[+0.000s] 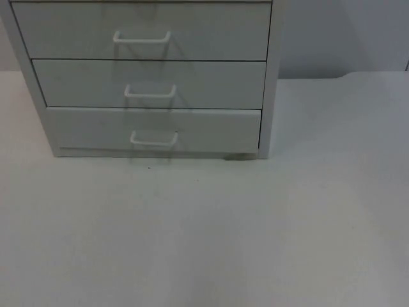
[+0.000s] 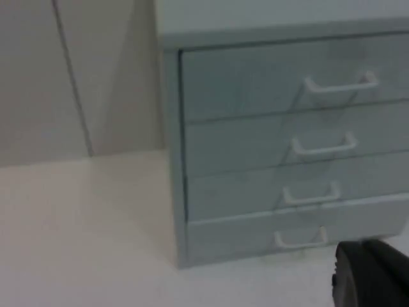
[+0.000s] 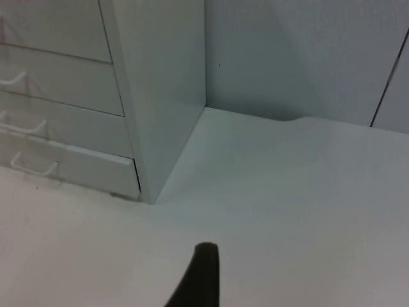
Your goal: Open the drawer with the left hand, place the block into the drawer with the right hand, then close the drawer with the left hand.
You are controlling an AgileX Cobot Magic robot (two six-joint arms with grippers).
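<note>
Table (image 1: pixel 211 236): big and white. It holds the drawer box and runs back to the wall.

Wall (image 1: pixel 345 35): grey, right behind the table. In the right wrist view the box stands tight in the corner it makes with the table.

Drawer box (image 1: pixel 270 77): a pale grey box of drawers at the back of the table, its front turned toward the arms so they can reach the handles. The top view shows three drawers and the left wrist view shows four.

Bottom drawer (image 1: pixel 211 131): its front looks pushed out just a little past the box frame. I think this is the one to open, but it is not open wide enough to drop anything in.

Handles (image 1: pixel 153 138): thin white loops, one in the middle of each drawer. They stick out so fingers can hook them.

Left gripper (image 2: pixel 370 275): a dark fingertip shows near the low front of the box, but it is high above the table, well away from the bottom handle (image 2: pixel 300 238). The pincer is shut, and I cannot see it holding anything.

Right gripper (image 3: pixel 198 275): a dark fingertip over bare table, off to the side of the box. It is moving. I cannot tell how wide it is.

Block: I cannot find it anywhere, so I cannot say where it is.

In the way: nothing sits between the left gripper and the handles. The drawer itself is the stopper, since it must come out first.
</note>
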